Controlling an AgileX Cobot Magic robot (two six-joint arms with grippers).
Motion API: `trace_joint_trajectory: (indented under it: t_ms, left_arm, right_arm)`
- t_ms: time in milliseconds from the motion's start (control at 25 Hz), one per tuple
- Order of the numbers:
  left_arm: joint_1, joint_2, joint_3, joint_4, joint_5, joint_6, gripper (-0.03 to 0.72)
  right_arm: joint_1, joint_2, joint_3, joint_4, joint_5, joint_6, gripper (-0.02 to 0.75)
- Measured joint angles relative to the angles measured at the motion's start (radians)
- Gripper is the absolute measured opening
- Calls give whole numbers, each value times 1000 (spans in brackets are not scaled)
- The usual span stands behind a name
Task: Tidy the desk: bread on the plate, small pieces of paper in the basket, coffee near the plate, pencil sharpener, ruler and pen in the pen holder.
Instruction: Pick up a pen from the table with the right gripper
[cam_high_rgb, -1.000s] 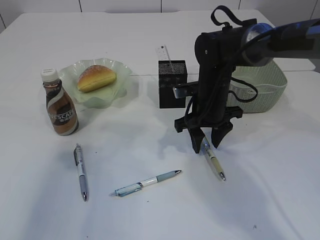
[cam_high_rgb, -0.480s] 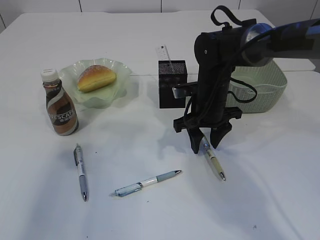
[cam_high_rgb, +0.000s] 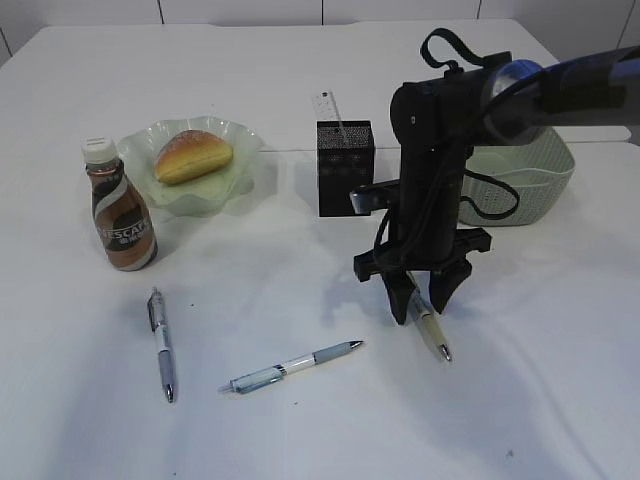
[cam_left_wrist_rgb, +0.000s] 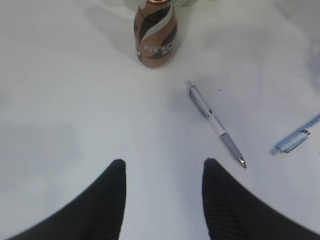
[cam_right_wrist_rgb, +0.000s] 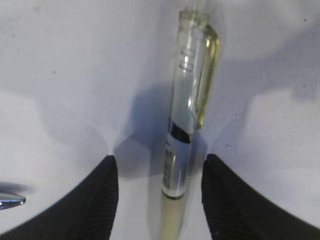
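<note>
My right gripper (cam_high_rgb: 421, 303) stands open and low over the table, one finger on each side of a yellow-tinted pen (cam_high_rgb: 432, 330) that lies flat. In the right wrist view that pen (cam_right_wrist_rgb: 187, 115) runs between the open fingers (cam_right_wrist_rgb: 159, 167), touching neither. A grey pen (cam_high_rgb: 162, 345) and a blue pen (cam_high_rgb: 295, 365) lie at the front. My left gripper (cam_left_wrist_rgb: 164, 167) hangs open over bare table, with the grey pen (cam_left_wrist_rgb: 215, 125) and the coffee bottle (cam_left_wrist_rgb: 155, 35) ahead of it. Bread (cam_high_rgb: 192, 155) sits on the green plate (cam_high_rgb: 240, 135), coffee (cam_high_rgb: 120, 210) beside it. The ruler (cam_high_rgb: 328, 105) stands in the black pen holder (cam_high_rgb: 345, 170). Sharpener and paper pieces are out of view.
A pale green basket (cam_high_rgb: 555, 165) stands at the back right, behind my right arm. The blue pen's end (cam_left_wrist_rgb: 297, 142) shows at the right edge of the left wrist view, and its tip (cam_right_wrist_rgb: 10, 201) lies left of my right gripper.
My right gripper has come down and slightly forward, so its open fingers now straddle the yellow-tinted pen closer to the table. Nothing else has moved.
</note>
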Motion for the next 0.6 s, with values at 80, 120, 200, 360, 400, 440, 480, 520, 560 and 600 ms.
trace_joint_trajectory:
  t_ms: [80, 120, 200, 360, 400, 440, 480, 520, 560, 600]
  left_arm:
    - [0, 0, 0, 0, 0, 0, 347]
    - [0, 0, 0, 0, 0, 0, 348]
    - [0, 0, 0, 0, 0, 0, 347]
    - [0, 0, 0, 0, 0, 0, 347]
    - [0, 0, 0, 0, 0, 0, 347]
    - [0, 0, 0, 0, 0, 0, 347]
    - [0, 0, 0, 0, 0, 0, 347]
    - [0, 0, 0, 0, 0, 0, 347]
    - [0, 0, 0, 0, 0, 0, 347]
    - [0, 0, 0, 0, 0, 0, 347]
  right_arm:
    - [0, 0, 0, -7, 0, 0, 426]
    - [0, 0, 0, -9, 0, 2, 426]
    - [0, 0, 0, -13, 0, 2, 426]
    - [0, 2, 0, -17, 0, 3, 426]
    - [0, 2, 0, -17, 0, 3, 425]
    - [0, 2, 0, -17, 0, 3, 424]
    - [0, 2, 0, -17, 0, 3, 420]
    - [0, 2, 0, -17, 0, 4, 401]
    - [0, 2, 0, -17, 0, 4, 375]
    - [0, 2, 0, -17, 0, 4, 368]
